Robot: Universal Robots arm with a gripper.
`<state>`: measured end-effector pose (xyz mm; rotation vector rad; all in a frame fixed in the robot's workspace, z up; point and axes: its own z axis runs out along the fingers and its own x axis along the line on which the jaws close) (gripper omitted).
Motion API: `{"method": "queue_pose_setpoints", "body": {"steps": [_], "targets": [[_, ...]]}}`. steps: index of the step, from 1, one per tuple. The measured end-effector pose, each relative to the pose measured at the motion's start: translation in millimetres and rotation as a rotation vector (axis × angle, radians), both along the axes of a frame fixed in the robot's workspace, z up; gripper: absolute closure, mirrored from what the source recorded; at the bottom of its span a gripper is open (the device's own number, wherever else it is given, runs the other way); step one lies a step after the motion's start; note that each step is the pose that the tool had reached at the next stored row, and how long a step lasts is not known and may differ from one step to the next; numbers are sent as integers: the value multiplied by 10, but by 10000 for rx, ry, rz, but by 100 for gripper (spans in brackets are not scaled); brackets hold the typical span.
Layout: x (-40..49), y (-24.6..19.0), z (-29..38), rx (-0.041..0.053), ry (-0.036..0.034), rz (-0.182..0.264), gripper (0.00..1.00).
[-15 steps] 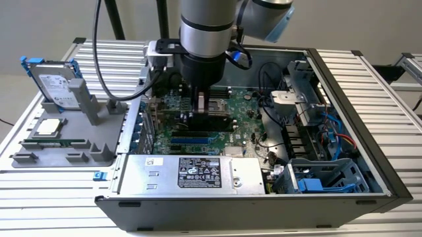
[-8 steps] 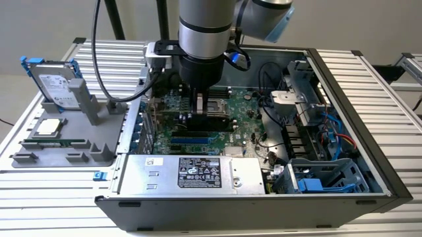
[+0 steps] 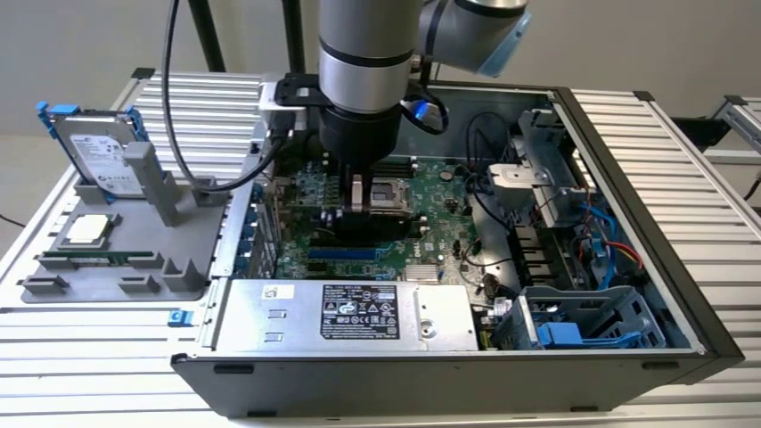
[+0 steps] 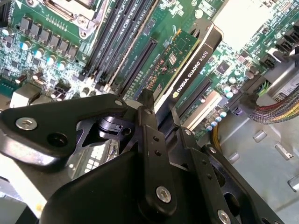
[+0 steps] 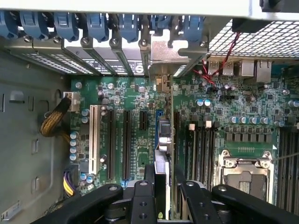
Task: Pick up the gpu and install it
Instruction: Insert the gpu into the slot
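Black gripper [image 4: 161, 111] clamps gpu [image 4: 187, 70] edgewise.

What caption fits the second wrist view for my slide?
The gripper clamps the gpu edge-on over the motherboard, beside its long black slots.

Plain room, soft even light.
A slatted metal table [image 3: 107, 374] spreads from six to nine o'clock; bare beige wall [image 3: 71, 36] from ten to two, a second table [image 3: 743, 116] towards three.
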<state>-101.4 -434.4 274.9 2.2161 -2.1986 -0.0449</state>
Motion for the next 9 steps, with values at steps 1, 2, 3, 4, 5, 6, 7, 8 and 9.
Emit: {"method": "queue_pose_setpoints", "body": {"steps": [1,2,3,4,5,6,7,8,9], "targets": [[-2,-3,-5,0,1,0,100],[-4,-6,-9,0,1,0,100],[-6,-9,-13,0,1,0,100],[-9,-10,-18,-1,2,-1,100],[-12,-10,-23,-1,1,-2,100],[-15,-10,-27,-1,2,-1,100],[-18,-10,-32,-1,1,0,100],[-22,-10,-36,-1,2,-1,100],[-25,-10,-41,-1,2,-1,100]]}}
